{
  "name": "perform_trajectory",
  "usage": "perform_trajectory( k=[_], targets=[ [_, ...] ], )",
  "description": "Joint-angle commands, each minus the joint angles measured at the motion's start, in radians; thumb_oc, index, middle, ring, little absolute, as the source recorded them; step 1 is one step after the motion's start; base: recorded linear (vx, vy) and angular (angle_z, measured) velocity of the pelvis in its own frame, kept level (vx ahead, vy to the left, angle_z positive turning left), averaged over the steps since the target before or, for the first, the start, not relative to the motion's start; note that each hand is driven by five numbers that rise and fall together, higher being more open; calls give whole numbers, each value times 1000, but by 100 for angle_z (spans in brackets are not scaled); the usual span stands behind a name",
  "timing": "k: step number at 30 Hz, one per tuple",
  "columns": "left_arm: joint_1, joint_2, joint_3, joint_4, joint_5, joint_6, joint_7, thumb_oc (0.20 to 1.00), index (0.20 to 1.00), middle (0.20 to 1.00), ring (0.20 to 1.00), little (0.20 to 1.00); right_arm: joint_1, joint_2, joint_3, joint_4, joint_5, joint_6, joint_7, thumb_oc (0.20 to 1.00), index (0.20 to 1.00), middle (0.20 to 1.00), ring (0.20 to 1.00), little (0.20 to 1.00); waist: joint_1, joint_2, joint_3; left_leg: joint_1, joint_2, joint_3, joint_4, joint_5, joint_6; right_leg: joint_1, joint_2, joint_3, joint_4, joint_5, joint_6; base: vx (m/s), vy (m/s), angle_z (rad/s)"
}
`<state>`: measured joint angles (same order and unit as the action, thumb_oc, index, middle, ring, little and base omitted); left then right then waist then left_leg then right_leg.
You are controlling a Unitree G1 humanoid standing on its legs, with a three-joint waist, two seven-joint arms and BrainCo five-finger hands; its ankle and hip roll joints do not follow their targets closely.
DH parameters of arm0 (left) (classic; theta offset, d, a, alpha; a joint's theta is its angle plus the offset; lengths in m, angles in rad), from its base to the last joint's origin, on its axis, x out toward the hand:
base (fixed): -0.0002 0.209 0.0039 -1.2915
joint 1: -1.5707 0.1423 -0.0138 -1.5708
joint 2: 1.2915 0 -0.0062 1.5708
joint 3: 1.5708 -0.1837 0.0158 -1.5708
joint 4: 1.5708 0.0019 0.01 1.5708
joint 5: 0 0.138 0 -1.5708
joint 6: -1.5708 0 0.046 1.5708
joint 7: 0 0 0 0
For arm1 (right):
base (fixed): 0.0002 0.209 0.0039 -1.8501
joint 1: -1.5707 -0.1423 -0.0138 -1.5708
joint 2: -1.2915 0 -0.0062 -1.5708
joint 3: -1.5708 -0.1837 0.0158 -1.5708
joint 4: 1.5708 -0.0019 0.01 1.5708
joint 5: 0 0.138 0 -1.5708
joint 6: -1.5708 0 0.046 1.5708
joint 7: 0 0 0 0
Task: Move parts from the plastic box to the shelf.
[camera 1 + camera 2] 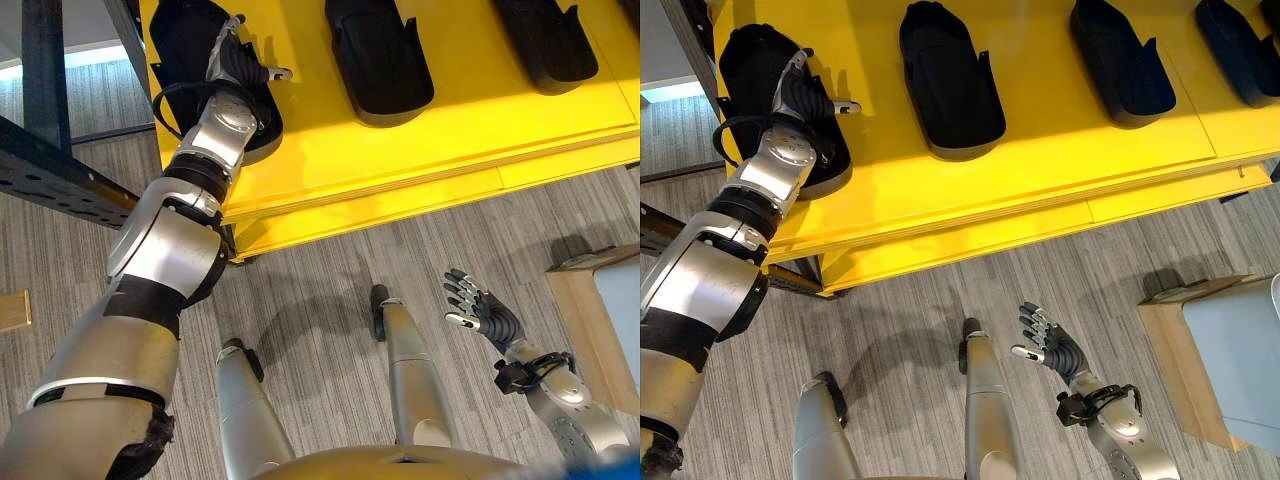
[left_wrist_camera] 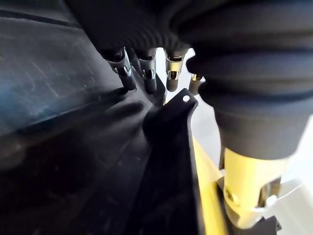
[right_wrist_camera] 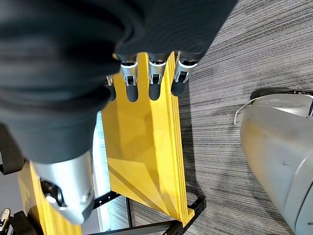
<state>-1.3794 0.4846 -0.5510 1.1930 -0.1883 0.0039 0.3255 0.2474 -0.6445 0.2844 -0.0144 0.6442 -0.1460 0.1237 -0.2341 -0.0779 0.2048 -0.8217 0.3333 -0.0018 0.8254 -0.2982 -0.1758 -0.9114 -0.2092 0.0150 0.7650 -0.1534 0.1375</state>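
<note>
Several black moulded parts lie in a row on the yellow shelf (image 1: 400,150). My left hand (image 1: 235,60) rests on the leftmost black part (image 1: 185,45), fingers fairly straight against its inner surface and thumb sticking out sideways, apart from it. In the left wrist view the fingers (image 2: 146,81) touch the dark part (image 2: 73,147) beside its edge tab with a hole. More parts (image 1: 950,75) (image 1: 1120,60) lie further right. My right hand (image 1: 1050,345) hangs open low over the floor, holding nothing; its fingers (image 3: 154,83) are straight.
A black metal frame beam (image 1: 45,170) crosses at the left beside the shelf. A wood-edged pale box (image 1: 1210,350) stands on the striped grey floor at the right. A small wooden block (image 1: 12,310) shows at the far left edge.
</note>
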Motion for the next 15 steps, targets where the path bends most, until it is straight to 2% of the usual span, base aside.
perform_trajectory(
  k=[1,10,15],
  targets=[
    [-90,56,-14,-25,-10,-55,14,1000,1000,1000,1000,1000,15,-49,-11,-36,22,-41,4,1000,1000,1000,1000,1000,0,25,-11,-89,-34,19,-49,114,63,9,11,-4,36,-26,-38,0,0,0],
    [-151,162,-116,-57,113,-59,15,1000,1000,1000,1000,1000,14,-55,-28,-41,28,-47,22,1000,1000,1000,1000,1000,13,33,-15,-82,-42,21,-53,115,66,20,4,-10,34,-27,-34,0,0,0],
    [-173,193,-140,-119,118,-78,17,1000,1000,1000,1000,1000,15,-51,-37,-46,27,-51,27,1000,1000,1000,1000,1000,19,37,-15,-80,-45,20,-56,116,67,27,1,-12,31,-27,-34,0,0,0]
  ],
)
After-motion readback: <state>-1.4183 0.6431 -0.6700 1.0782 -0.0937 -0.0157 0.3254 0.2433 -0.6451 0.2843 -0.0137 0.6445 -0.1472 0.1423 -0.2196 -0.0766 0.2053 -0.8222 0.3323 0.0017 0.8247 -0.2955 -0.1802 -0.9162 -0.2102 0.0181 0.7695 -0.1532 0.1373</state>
